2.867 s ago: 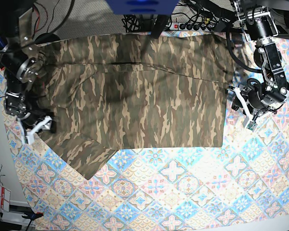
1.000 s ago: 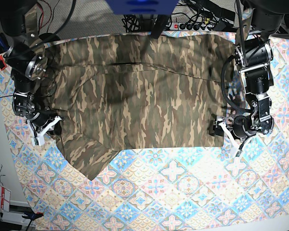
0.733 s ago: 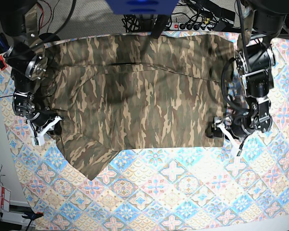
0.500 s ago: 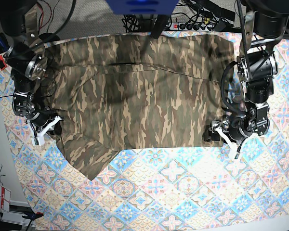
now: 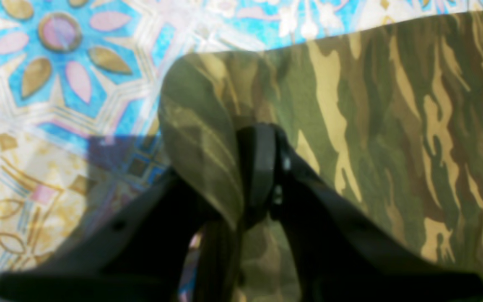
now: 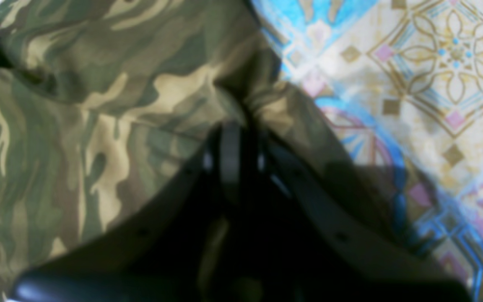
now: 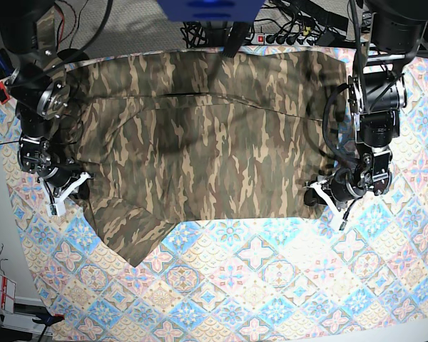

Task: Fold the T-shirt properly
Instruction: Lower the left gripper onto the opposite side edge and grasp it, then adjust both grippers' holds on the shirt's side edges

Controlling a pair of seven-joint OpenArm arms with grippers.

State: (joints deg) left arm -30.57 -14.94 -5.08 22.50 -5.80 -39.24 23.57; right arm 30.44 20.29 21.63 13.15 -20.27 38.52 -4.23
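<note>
Sliding inward, the left gripper [image 7: 315, 194] has reached the shirt's [image 7: 207, 142] near corner and its jaws have come together on a pinch of hem. The right gripper [image 7: 75, 187] is now clamped on the opposite corner. With the shirt spread flat on the tablecloth [image 7: 271, 278], both corners look ready to lift for a fold.

A tablecloth [image 7: 271, 285] with blue, pink and cream flower tiles covers the bench.
</note>
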